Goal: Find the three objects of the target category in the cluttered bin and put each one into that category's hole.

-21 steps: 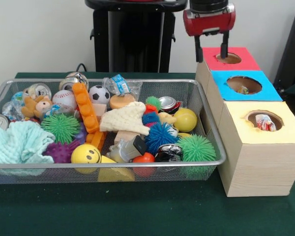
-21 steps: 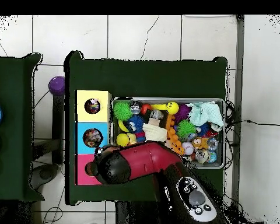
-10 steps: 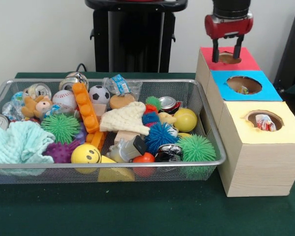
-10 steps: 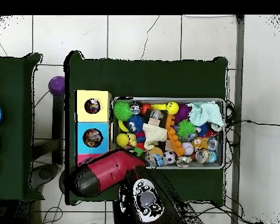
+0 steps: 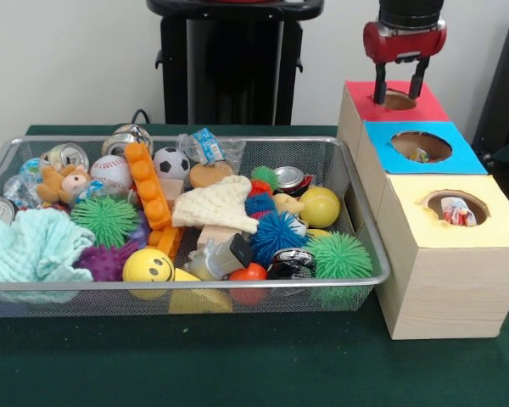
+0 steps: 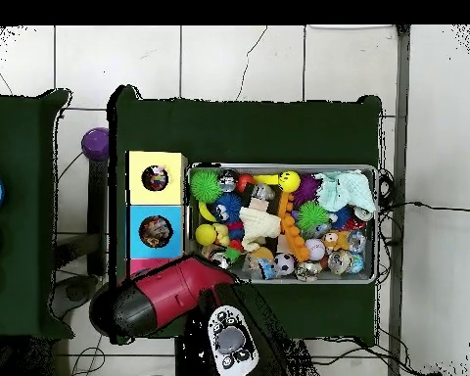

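Note:
My gripper (image 5: 399,90) hangs open and empty just above the round hole (image 5: 396,101) of the red-topped box (image 5: 360,108). In the overhead view the red arm (image 6: 170,294) covers that box and hides the gripper. The wire mesh bin (image 5: 195,285) holds a jumble: soda cans (image 5: 291,179), a soccer ball (image 5: 171,162), a baseball (image 5: 111,172), green (image 5: 339,256) and blue (image 5: 277,236) spiky balls, a yellow smiley ball (image 5: 148,265), an orange brick (image 5: 148,195), a cream knitted hat (image 5: 216,206) and a mint cloth (image 5: 30,246).
A blue-topped box (image 5: 382,140) and a yellow-topped box (image 5: 407,203) stand in a row with the red one, right of the bin. Each of their holes shows something inside. From above, the yellow (image 6: 156,162) and blue (image 6: 156,212) boxes show left of the bin (image 6: 283,166).
The gripper has shifted right across the red box, still open and empty. From above, the arm swung further toward the lower left. The bin's contents are unmoved.

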You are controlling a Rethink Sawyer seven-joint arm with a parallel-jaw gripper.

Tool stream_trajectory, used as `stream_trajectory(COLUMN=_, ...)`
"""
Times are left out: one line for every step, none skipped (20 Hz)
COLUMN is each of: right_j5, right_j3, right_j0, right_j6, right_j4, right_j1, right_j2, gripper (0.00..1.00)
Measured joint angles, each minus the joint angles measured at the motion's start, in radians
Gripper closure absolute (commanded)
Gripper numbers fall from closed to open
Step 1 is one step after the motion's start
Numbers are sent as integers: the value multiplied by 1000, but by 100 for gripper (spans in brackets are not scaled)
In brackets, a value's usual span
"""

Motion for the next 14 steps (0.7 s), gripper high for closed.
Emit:
stream_trajectory(right_j5=0, right_j3=0, right_j0=-2, right_j6=0, right_j4=9, right_j1=0, right_j2=-4, gripper=0)
stream_trajectory(right_j5=0, right_j3=-2, right_j0=-4, right_j6=0, right_j4=16, right_j1=0, right_j2=-5, gripper=0)
stream_trajectory(right_j5=0, right_j3=-3, right_j0=-6, right_j6=0, right_j4=23, right_j1=0, right_j2=-6, gripper=0)
stream_trajectory(right_j5=0, right_j3=-4, right_j0=-8, right_j6=0, right_j4=27, right_j1=0, right_j2=-7, gripper=0)
stream_trajectory(right_j5=0, right_j3=-6, right_j0=-9, right_j6=0, right_j4=30, right_j1=0, right_j2=-7, gripper=0)
stream_trajectory(right_j5=0, right_j3=-9, right_j0=-12, right_j6=0, right_j4=37, right_j1=0, right_j2=-7, gripper=0)
stream_trajectory(right_j5=1, right_j3=-15, right_j0=-13, right_j6=0, right_j4=44, right_j1=0, right_j2=-7, gripper=0)
stream_trajectory(right_j5=1, right_j3=-21, right_j0=-14, right_j6=0, right_j4=49, right_j1=0, right_j2=-8, gripper=0)
stream_trajectory(right_j5=3, right_j3=-29, right_j0=-13, right_j6=0, right_j4=54, right_j1=1, right_j2=-10, gripper=0)
stream_trajectory(right_j5=6, right_j3=-41, right_j0=-13, right_j6=0, right_j4=59, right_j1=2, right_j2=-12, gripper=0)
stream_trajectory(right_j5=8, right_j3=-49, right_j0=-12, right_j6=0, right_j4=62, right_j1=2, right_j2=-13, gripper=0)
stream_trajectory(right_j5=13, right_j3=-61, right_j0=-10, right_j6=0, right_j4=67, right_j1=2, right_j2=-16, gripper=0)
stream_trajectory(right_j5=15, right_j3=-66, right_j0=-9, right_j6=0, right_j4=70, right_j1=2, right_j2=-17, gripper=0)
stream_trajectory(right_j5=18, right_j3=-73, right_j0=-7, right_j6=0, right_j4=74, right_j1=2, right_j2=-19, gripper=0)
